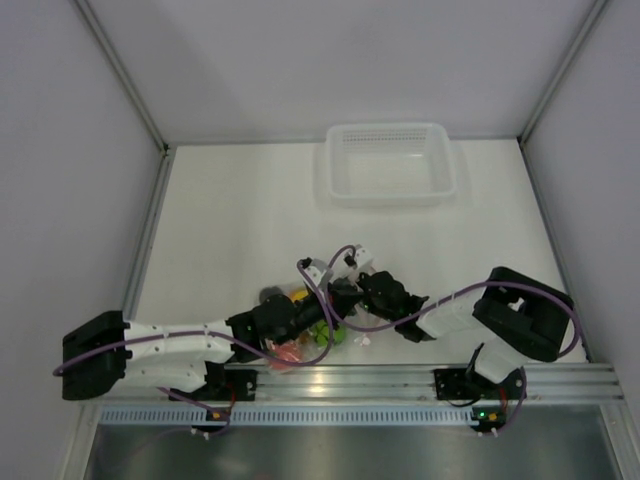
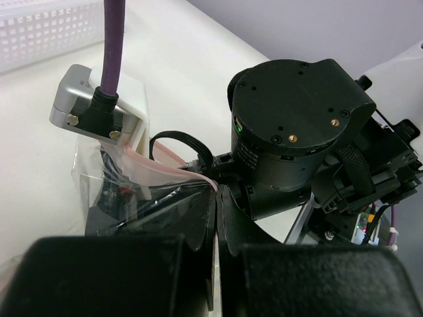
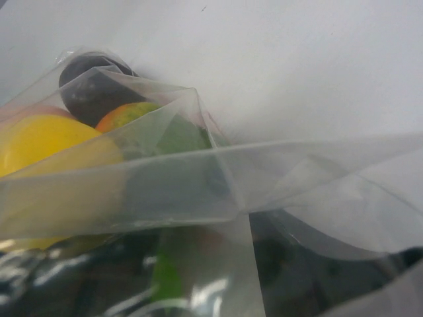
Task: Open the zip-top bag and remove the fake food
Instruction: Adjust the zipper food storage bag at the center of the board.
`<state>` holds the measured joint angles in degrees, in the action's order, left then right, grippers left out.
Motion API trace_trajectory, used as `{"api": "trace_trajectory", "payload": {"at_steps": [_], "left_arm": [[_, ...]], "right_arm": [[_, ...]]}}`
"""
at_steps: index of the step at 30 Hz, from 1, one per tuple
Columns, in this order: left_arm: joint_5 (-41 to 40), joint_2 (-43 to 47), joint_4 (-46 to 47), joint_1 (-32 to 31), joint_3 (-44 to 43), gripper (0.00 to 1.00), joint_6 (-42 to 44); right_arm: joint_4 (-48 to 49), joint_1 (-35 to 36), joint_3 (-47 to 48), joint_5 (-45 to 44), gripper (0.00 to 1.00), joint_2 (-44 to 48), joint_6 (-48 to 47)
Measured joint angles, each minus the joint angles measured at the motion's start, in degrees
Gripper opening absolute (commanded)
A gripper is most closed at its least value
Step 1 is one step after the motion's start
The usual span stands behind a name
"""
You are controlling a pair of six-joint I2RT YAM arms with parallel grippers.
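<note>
Zip-top bag [image 3: 198, 191] lies on the counter [image 1: 240, 220] at the near edge, between the two arm bases, with both wrists crowded over it. Left gripper [image 2: 216, 198]: jaws closed, with the bag's film drawn into the seam between them just below the pink zip strip [image 2: 173, 164]. I read that as a pinch on one wall near the mouth. Right gripper [image 1: 342, 296]: its wrist view is filled with plastic and shows its dark fingers apart through the film along the bottom. Its jaws are part open, so they have no pinch on the film. Fake food [image 1: 322, 334] is inside the bag: yellow fruit [image 3: 46, 142], dark purple fruit [image 3: 92, 86] and orange-green fruit [image 3: 129, 115] bunched against the film, with something green lower down. Handling, my judgement: the bag is thin, soft, crinkly and slick, with no stiffness of its own. It will fold and slide rather than resist, and a pinch on bare film may creep out. The zip strip is the one firmer part, so I would take hold on the lips beside it, one wall per gripper. The fruits look light, hard, smooth and round. They will likely roll once free and squirt from a shallow pinch, so grip across the middle.
</note>
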<state>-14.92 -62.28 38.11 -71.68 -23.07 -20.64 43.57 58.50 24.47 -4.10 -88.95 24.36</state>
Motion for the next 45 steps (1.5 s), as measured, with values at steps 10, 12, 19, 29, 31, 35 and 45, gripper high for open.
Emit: {"api": "trace_trajectory", "payload": {"at_steps": [10, 12, 19, 29, 31, 35, 45], "left_arm": [[-3.2, 2.8, 0.0, 0.7, 2.2, 0.0, 0.3], [-3.4, 3.3, -0.2, 0.7, 2.8, 0.0, 0.4], [-3.7, 4.5, -0.4, 0.6, 4.1, 0.0, 0.7], [-8.2, 10.8, -1.7, 0.1, 6.7, 0.0, 1.1], [-8.8, 12.1, -2.5, 0.1, 6.8, 0.0, 1.2], [-9.6, 13.2, -4.0, 0.1, 6.8, 0.0, 1.5], [-13.9, 18.0, -7.0, 0.0, 6.8, 0.0, 1.5]], "right_arm": [[3.1, 0.2, 6.0, -1.3, 0.52, -8.7, -0.8], [4.2, 0.2, 6.4, -1.9, 0.36, -10.4, -0.9], [7.2, 0.2, 6.3, -3.8, 0.21, -12.6, 0.3], [10.3, 0.2, 4.0, -5.5, 0.3, -9.9, 0.7], [11.0, 0.2, 4.0, -5.4, 0.3, -9.9, 0.7], [12.2, 0.2, 4.1, -3.9, 0.31, -9.9, 1.3], [10.5, 0.2, 3.2, 2.2, 0.34, -1.5, 6.2]]}}
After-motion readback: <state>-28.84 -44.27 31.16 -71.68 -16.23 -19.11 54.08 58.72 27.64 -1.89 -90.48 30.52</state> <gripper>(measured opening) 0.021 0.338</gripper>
